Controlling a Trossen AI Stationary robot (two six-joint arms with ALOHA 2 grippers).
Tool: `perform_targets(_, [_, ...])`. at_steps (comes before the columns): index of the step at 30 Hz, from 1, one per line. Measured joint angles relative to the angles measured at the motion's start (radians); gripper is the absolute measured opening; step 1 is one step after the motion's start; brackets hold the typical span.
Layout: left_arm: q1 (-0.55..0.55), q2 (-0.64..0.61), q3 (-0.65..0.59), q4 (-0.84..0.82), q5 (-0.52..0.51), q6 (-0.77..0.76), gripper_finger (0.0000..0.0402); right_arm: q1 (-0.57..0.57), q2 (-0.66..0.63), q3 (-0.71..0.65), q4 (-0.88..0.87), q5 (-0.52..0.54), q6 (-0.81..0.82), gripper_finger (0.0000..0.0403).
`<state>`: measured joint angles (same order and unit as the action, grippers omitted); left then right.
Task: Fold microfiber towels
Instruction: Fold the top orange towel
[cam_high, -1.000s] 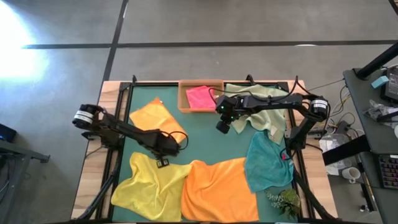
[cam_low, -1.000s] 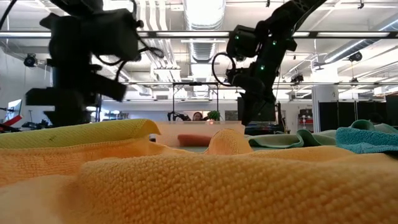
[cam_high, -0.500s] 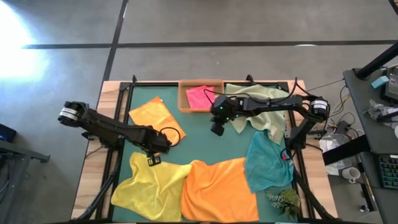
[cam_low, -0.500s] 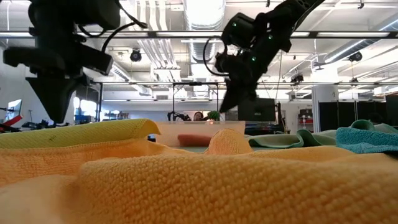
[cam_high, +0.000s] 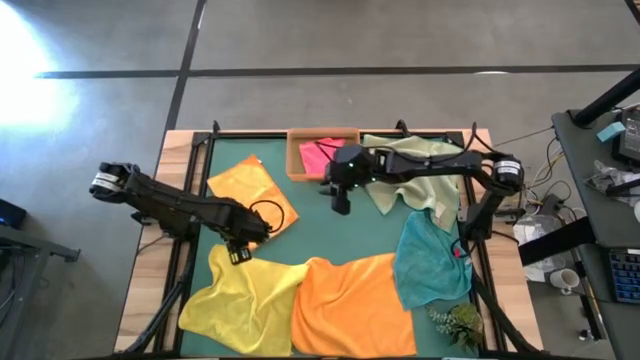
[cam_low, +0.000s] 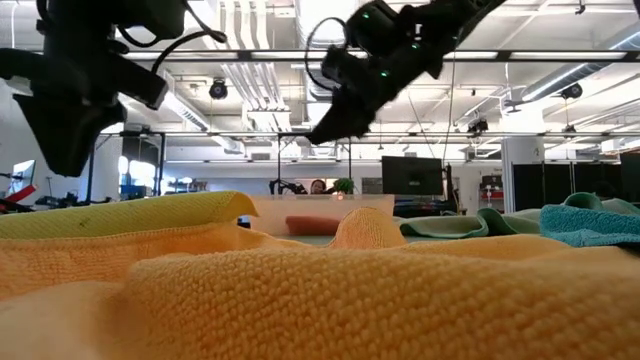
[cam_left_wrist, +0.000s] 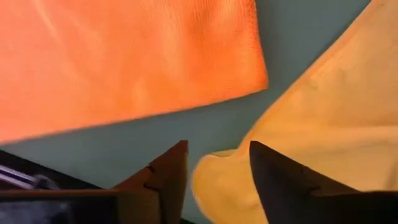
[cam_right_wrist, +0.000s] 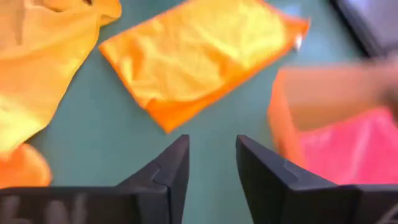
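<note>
The left gripper (cam_high: 237, 252) hangs at about 8 o'clock on the mat (cam_high: 350, 235), just over the top corner of the yellow towel (cam_high: 240, 300); in the left wrist view its fingers (cam_left_wrist: 273, 180) stand apart with a rumpled yellow edge showing between them, but nothing is pinched. The right gripper (cam_high: 340, 203) hovers near 12 o'clock over bare mat, beside the tray (cam_high: 294, 160) that holds the pink towel (cam_high: 320, 157); its fingers (cam_right_wrist: 261, 168) are parted too and hold nothing. A folded orange towel (cam_high: 250, 188) lies at 10 o'clock, a second orange towel (cam_high: 352, 305) is spread at 6 o'clock touching the yellow one, the teal towel (cam_high: 430, 262) sits at 4 o'clock and the pale green towel (cam_high: 420, 180) is bunched at 2 o'clock under the right arm. My judgement is that the yellow towel is next. The risk lies in that crumpled corner: closing on a bunched fold could catch two layers, or only a loose lip that slips out on the lift. Because yellow and orange meet along one edge, dragging one may pull the other askew. The right arm's sweep could also brush the pale green heap or nudge the tray.
</note>
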<state>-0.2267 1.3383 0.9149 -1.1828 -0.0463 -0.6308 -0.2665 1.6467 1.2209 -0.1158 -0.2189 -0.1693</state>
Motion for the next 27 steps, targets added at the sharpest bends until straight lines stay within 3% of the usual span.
perform_targets(4, [-0.064,-0.001,-0.023,0.082,-0.002,-0.053,0.0174,0.000,0.055,0.079,-0.006,-0.021,-0.119,0.0138])
perform_targets(9, [-0.185,-0.001,-0.047,0.207,-0.162,-0.073,0.0175,0.000,0.118,0.135,-0.010,-0.137,-0.290,0.0139])
perform_targets(13, [-0.229,0.012,-0.064,0.206,-0.257,-0.127,0.0175,0.003,0.185,0.176,-0.008,-0.224,-0.345,0.0139])
perform_targets(22, [-0.232,0.056,-0.135,0.363,-0.262,-0.167,0.0175,0.052,0.332,0.291,-0.018,-0.234,-0.403,0.0139])
perform_targets(27, [-0.232,0.081,-0.149,0.371,-0.288,-0.169,0.0175,0.077,0.390,0.348,-0.073,-0.234,-0.470,0.0139])
